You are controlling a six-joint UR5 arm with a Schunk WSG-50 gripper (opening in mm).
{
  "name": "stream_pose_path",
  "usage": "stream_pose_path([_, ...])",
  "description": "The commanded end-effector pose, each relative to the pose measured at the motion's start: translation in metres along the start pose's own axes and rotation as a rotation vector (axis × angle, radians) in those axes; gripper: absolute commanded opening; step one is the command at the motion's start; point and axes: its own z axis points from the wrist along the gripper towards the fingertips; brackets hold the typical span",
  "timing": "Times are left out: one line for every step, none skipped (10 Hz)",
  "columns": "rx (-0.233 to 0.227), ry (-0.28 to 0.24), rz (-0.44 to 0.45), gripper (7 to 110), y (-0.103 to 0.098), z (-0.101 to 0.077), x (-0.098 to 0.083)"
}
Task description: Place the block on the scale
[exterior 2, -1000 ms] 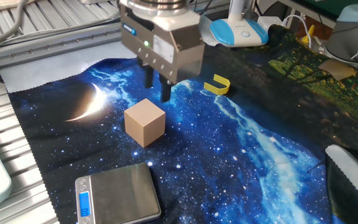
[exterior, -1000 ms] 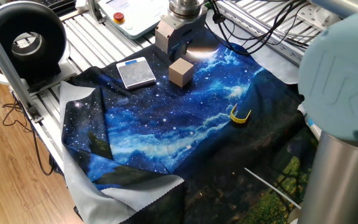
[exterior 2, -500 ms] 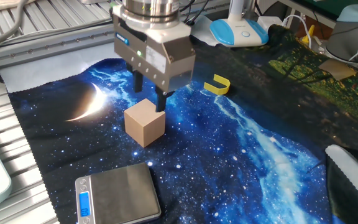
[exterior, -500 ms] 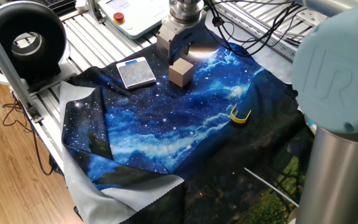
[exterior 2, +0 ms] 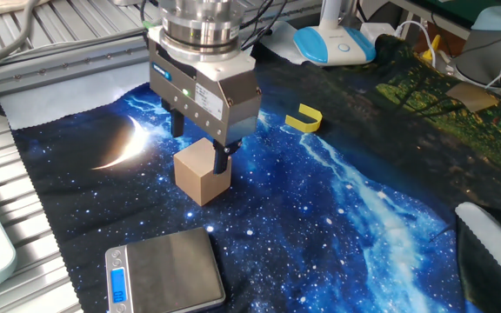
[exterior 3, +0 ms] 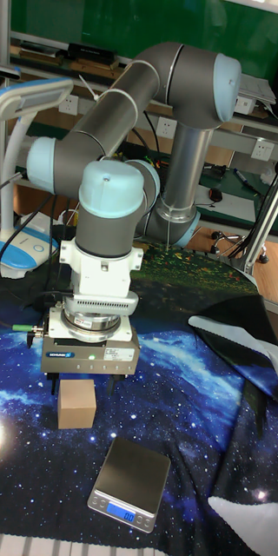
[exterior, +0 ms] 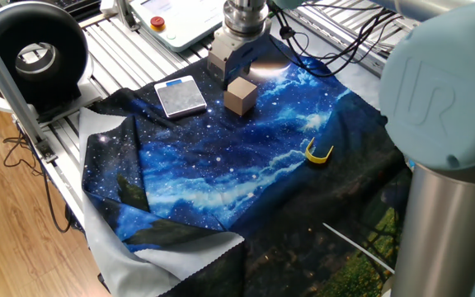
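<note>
Wooden block [exterior 2: 202, 172] under open hand [exterior 2: 200, 142]; yellow clip [exterior 2: 303, 118] unseen in tall view.

Raised "UR" logo on the robot arm's joint cap [exterior: 432, 92].

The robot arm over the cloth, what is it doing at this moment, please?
The arm holds its open pincer just above the block, one finger on each side, not yet closed on it. The block sits on the starry cloth. The scale lies a little away on the same cloth, with nothing on it. A yellow clip lies off to the side, untouched.
</note>
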Motion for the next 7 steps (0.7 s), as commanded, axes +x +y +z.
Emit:
stream_pose_path([-0.017,-0.013,-0.001,88,-0.001,0.009,-0.001])
stream_pose_path([-0.029,-0.014,-0.001,88,0.001,0.011,-0.001])
stream_pose_path([-0.031,-0.012,-0.006,88,0.001,0.012,0.001])
stream_pose_path([-0.026,-0.006,-0.006,88,-0.002,0.014,0.003])
stream_pose_path([-0.028,-0.002,-0.006,88,-0.003,0.017,0.006])
stream_pose_path([-0.022,0.001,-0.008,88,-0.006,0.020,0.008])
stream_pose_path([-0.015,0.002,-0.009,88,-0.009,0.023,0.010])
